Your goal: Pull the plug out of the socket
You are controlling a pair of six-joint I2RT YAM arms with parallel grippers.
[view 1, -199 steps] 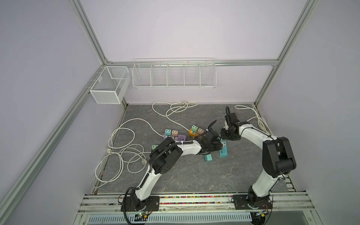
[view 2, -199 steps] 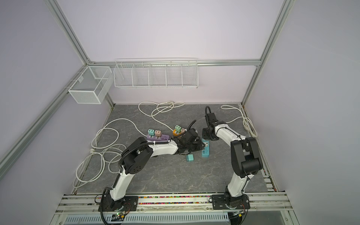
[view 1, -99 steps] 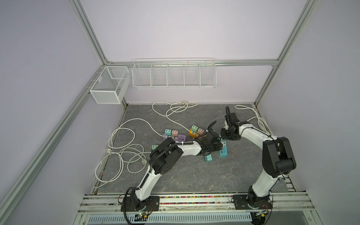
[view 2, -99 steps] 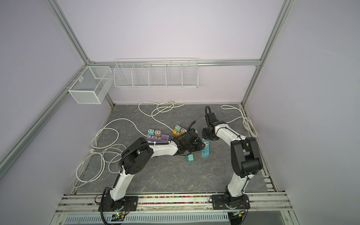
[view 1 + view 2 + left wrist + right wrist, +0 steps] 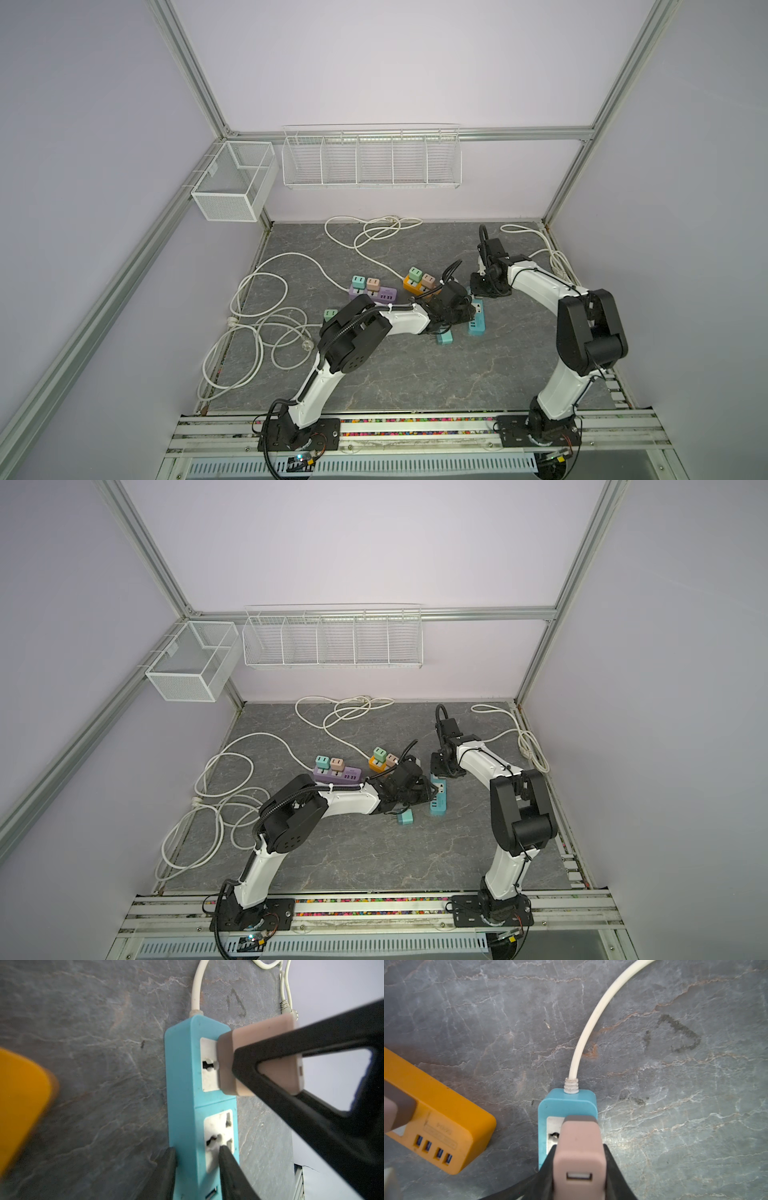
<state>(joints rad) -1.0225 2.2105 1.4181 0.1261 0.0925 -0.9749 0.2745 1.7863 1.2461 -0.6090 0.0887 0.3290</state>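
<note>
The socket is a blue power strip (image 5: 476,322) (image 5: 439,800) lying on the grey floor. A pink plug (image 5: 579,1147) (image 5: 259,1059) stands in its outlet nearest the white cord. My right gripper (image 5: 579,1169) (image 5: 478,291) is shut on the plug, one black finger on each side. My left gripper (image 5: 197,1167) (image 5: 466,311) is shut on the strip's middle: one finger (image 5: 168,1167) lies against its side wall and the other finger (image 5: 226,1167) on its second outlet. In both top views the two grippers meet over the strip.
An orange strip (image 5: 415,284) (image 5: 438,1126) with two plugs lies just left of the blue one, and a purple strip (image 5: 374,294) further left. A loose teal plug (image 5: 444,338) lies near the left wrist. White cords (image 5: 266,332) loop on the left floor. Wire baskets (image 5: 370,158) hang on the back wall.
</note>
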